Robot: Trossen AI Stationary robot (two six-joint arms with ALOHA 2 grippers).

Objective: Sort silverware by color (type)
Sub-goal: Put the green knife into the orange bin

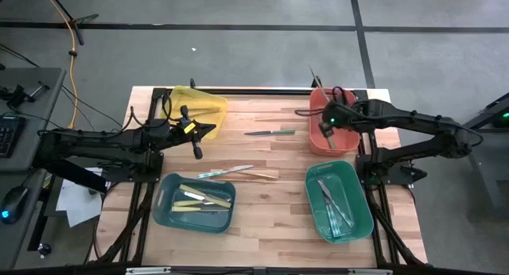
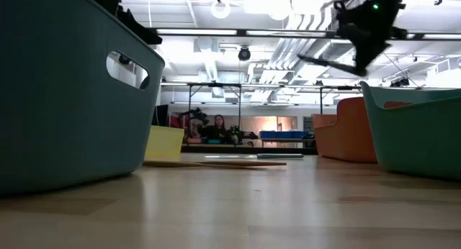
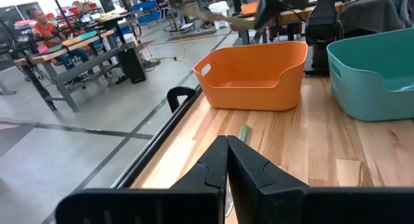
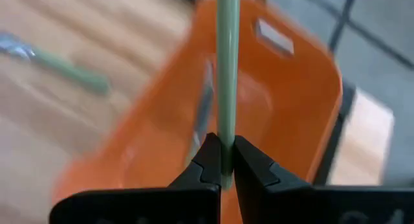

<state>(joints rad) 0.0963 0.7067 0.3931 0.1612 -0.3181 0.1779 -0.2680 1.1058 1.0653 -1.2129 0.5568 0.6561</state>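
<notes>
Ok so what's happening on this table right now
Two robot arms are sorting silverware into four bins. The right hand is shut on a pale green utensil and holds it above the orange bin. The left hand is shut and empty, beside the yellow bin. A green-handled knife and two more pieces lie loose on the table.

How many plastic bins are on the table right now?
4: a yellow bin at the far left, an orange bin at the far right, a dark teal bin at the near left, a green bin at the near right.
</notes>
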